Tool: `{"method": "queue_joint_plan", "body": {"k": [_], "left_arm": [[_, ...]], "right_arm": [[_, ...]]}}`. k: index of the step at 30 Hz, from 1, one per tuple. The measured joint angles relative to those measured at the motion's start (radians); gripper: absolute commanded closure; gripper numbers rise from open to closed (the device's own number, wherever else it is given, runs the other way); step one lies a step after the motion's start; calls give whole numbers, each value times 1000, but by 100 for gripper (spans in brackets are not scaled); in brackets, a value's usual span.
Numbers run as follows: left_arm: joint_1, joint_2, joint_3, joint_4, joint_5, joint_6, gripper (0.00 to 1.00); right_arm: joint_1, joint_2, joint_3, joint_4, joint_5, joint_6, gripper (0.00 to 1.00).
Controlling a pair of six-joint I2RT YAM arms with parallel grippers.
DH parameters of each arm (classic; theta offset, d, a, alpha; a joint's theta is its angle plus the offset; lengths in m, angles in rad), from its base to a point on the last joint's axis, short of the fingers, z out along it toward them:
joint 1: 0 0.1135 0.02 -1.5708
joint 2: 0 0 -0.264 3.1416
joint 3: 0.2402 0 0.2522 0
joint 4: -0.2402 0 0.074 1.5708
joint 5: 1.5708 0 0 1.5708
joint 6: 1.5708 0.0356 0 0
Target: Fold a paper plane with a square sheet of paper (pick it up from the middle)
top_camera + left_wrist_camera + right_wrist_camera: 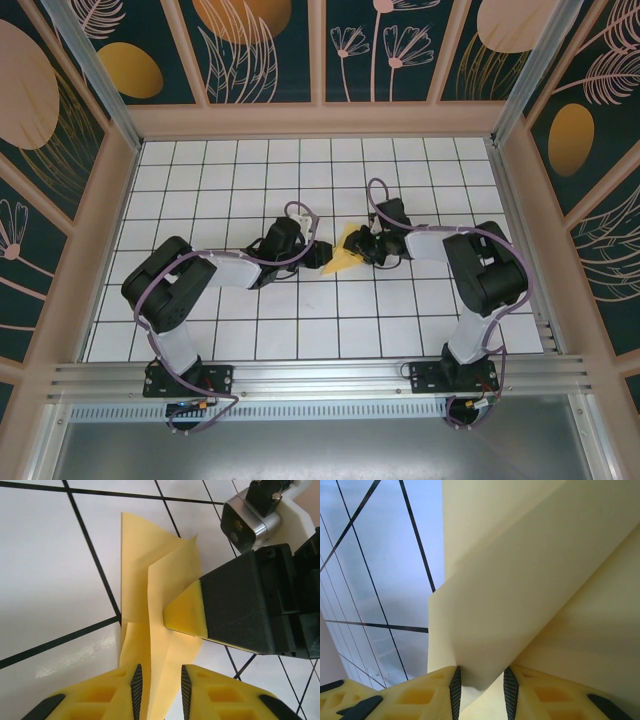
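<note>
The square sheet of paper [347, 259] is yellow and partly folded, lying at mid-table between the two arms. My left gripper [328, 256] reaches it from the left. In the left wrist view an upright flap of the paper [145, 570] runs between the left gripper's [161, 676] jaws, which stand apart with a gap beside the flap. My right gripper [363, 249] meets the paper from the right, and one of its yellow fingers [186, 615] lies on the sheet. In the right wrist view a curled fold of the paper [530, 580] runs between the right gripper's parted jaws.
The white grid table [250, 170] has open room all round the paper. Dark walls painted with orange ovals [130, 70] enclose it on three sides. The right wrist's camera [247, 517] hangs close over the right gripper's far side.
</note>
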State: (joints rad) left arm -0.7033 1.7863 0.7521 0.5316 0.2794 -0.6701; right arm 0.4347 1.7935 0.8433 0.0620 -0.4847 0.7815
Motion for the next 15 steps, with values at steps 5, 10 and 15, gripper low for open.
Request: {"method": "queue_joint_plan", "body": {"k": [5, 10, 15], "left_arm": [[0, 0, -10, 8, -43, -79, 75], [0, 0, -10, 10, -60, -113, 77], [0, 13, 8, 11, -42, -132, 82]], "right_arm": [[0, 21, 38, -46, -3, -26, 69], [0, 39, 75, -98, -7, -58, 67], [0, 55, 111, -152, -13, -95, 63]]}}
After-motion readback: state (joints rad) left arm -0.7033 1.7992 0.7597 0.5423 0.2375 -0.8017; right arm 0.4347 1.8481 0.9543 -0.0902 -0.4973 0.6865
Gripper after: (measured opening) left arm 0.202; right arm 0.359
